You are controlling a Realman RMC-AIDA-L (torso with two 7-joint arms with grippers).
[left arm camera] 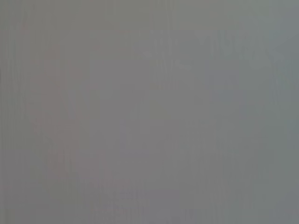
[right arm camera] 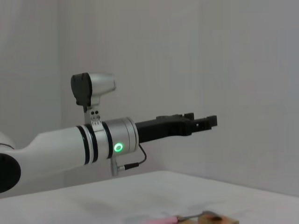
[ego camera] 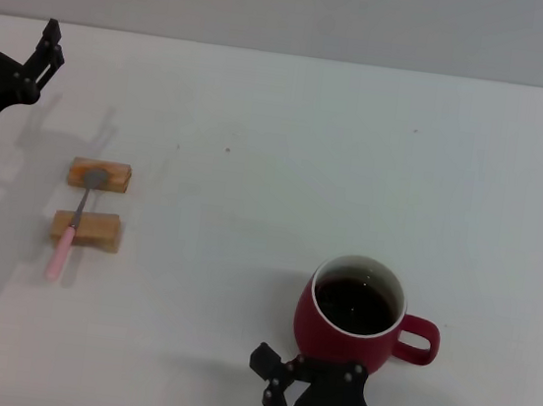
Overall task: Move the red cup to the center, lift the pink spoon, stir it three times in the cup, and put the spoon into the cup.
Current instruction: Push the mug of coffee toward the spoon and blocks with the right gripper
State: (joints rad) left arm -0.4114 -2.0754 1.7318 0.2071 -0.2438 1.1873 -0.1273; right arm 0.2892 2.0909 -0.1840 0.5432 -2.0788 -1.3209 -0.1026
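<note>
The red cup [ego camera: 350, 312] is sitting on the white table [ego camera: 288, 146] toward the near right, holding dark liquid, with its loop handle pointing to the robot's right. The right gripper [ego camera: 275, 377] is hovering just at the near side of the cup; two black fingers are closed together, so it is standing shut with nothing between them, and whether a finger is touching the cup wall cannot be told. The pink spoon [ego camera: 74, 225] is lying well apart from the cup, over on the left, bridging two small wooden blocks [ego camera: 100, 174]: its grey bowl is resting on the farther block and its pale pink handle is crossing the nearer block [ego camera: 85, 229] and reaching past it toward the robot. The left gripper [ego camera: 43, 61] is hanging at the far left edge, beyond the blocks and clear of the spoon, gripping nothing. In the right wrist view that left gripper [right arm camera: 198, 123] is showing from the side, stretched out level above the table, and how wide its fingers are standing cannot be told.
</note>
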